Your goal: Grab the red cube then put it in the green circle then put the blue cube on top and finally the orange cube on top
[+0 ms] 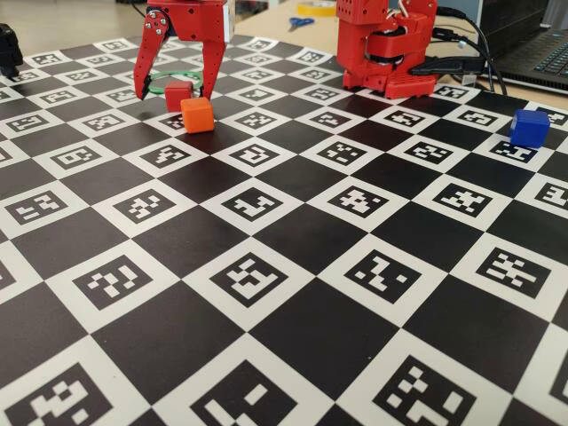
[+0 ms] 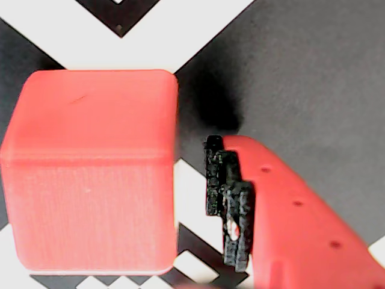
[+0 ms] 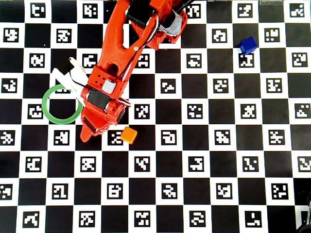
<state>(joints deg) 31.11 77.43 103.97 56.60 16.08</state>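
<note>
1. The end effector (image 1: 179,87) hangs low over the worktop (image 1: 293,293) with its two fingers spread wide apart.
2. The red cube (image 1: 178,95) sits on the worktop between the two fingers. Nothing is squeezing it yet.
3. In the wrist view the red cube (image 2: 90,180) fills the left side. One finger (image 2: 231,198) with a black pad is just beside it, with a small gap showing.
4. The green circle (image 3: 61,104) lies flat right next to the end effector, on its left in the overhead view.
5. The orange cube (image 1: 197,114) is just in front of the red cube in the fixed view, very close to one finger.
6. The blue cube (image 1: 529,128) is far off to the right of the end effector.
7. The red cube looks small, light and hard, with smooth flat sides. It may slip a little, so the fingers should press two opposite flat sides, near the middle.
8. The near orange cube could get bumped.
</note>
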